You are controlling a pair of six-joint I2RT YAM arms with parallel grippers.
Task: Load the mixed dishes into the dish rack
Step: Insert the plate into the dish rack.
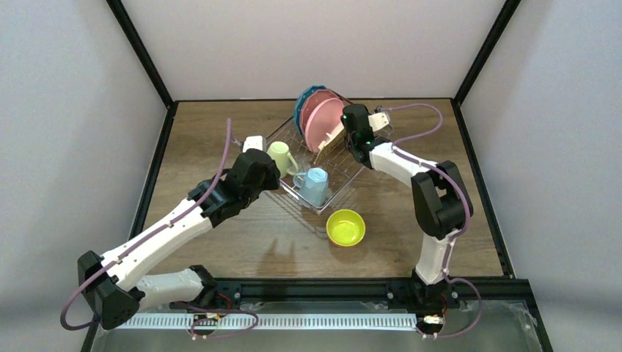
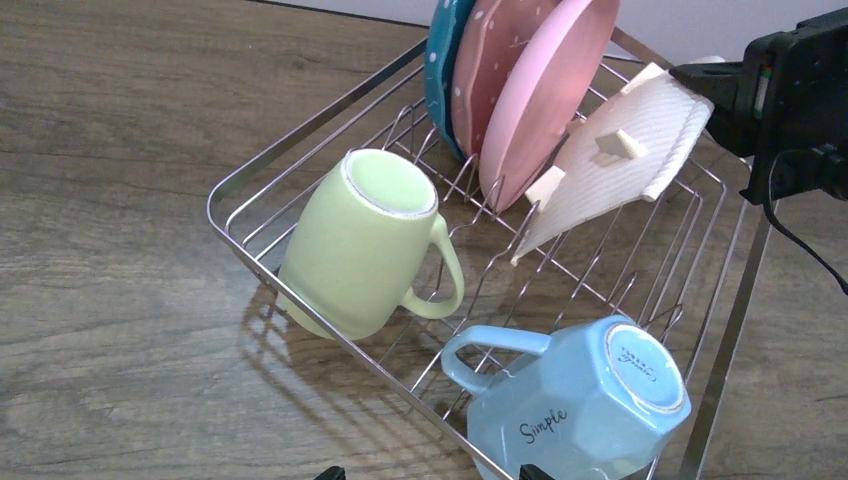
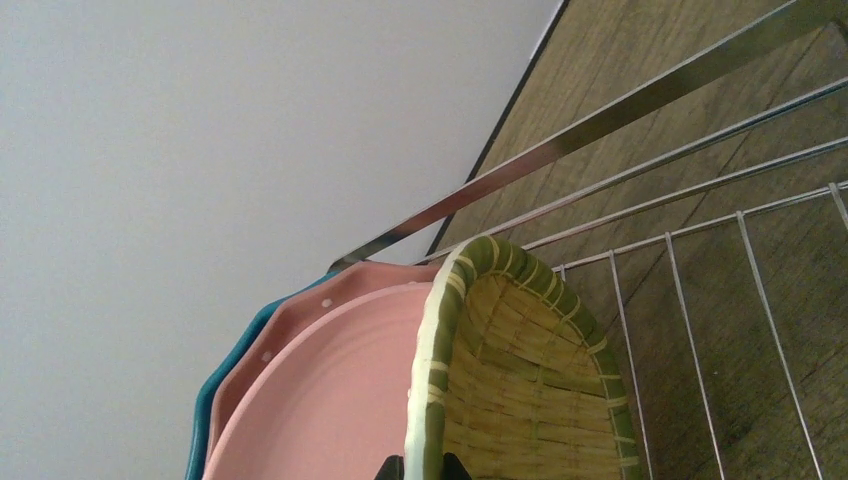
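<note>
Woven tan plate [image 3: 520,390] is clamped edge-on between the fingertips of my right gripper [image 3: 420,467], whose jaws are nearly together on its green-bound rim. The plate stands tilted over the dish rack [image 2: 300,130], its pale underside facing my left side. Directly beside the right jaws, on the plate's far face, a plain pink plate [image 2: 545,90] stands upright. Beyond it stand a pink dotted plate [image 2: 495,60] and then a blue dotted plate [image 2: 440,60], all three close together in the rack's far end. My left gripper [image 1: 258,150] has its jaws spread wide apart and grips nothing. Ahead of the left jaws a pale green mug [image 2: 355,250] lies tilted against the rack's near rim, base uppermost and handle toward the right fingertip. Just in front of the right-hand fingertip of the left jaws, a light blue mug [image 2: 575,405] rests in the rack's near corner, stamped base showing. A lime bowl [image 1: 345,226] sits on the wooden table [image 2: 120,200] outside the rack, well apart from both jaw sets.
</note>
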